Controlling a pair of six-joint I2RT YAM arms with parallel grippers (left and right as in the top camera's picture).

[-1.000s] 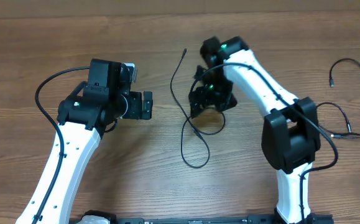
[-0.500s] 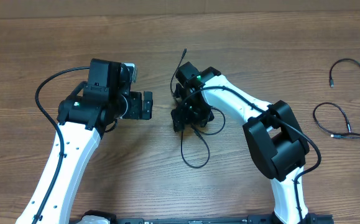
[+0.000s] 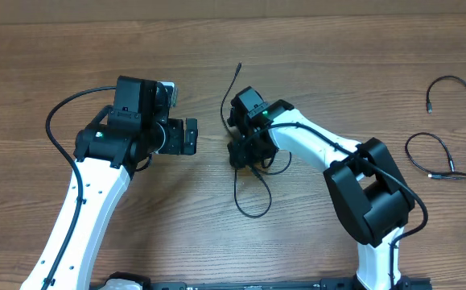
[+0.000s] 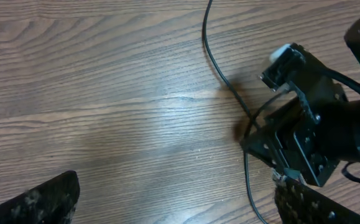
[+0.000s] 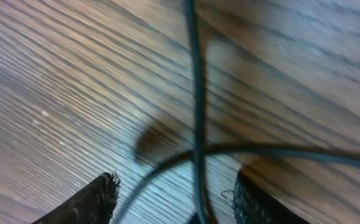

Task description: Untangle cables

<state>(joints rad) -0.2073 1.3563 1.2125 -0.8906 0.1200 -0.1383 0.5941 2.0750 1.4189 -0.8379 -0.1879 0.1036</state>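
One thin black cable (image 3: 226,95) runs from a plug end near the table's middle top down under my right gripper (image 3: 245,156), then curls into a loop (image 3: 253,211). In the right wrist view two strands of this cable (image 5: 195,93) cross on the wood between my fingers (image 5: 99,199), which stand apart on either side without pinching them. My left gripper (image 3: 194,137) hangs wide open to the left of the cable, holding nothing. Its wrist view shows the cable (image 4: 216,56) and the right gripper's body (image 4: 310,137).
Two more black cables lie at the far right: a curved one (image 3: 456,80) near the edge and a loop (image 3: 426,149) below it. Bare wooden table (image 3: 160,209) lies between the arms. Each arm carries its own thick black wire.
My right arm swung left and came down over the cable's crossing, and its jaws have narrowed. The left arm has not moved.
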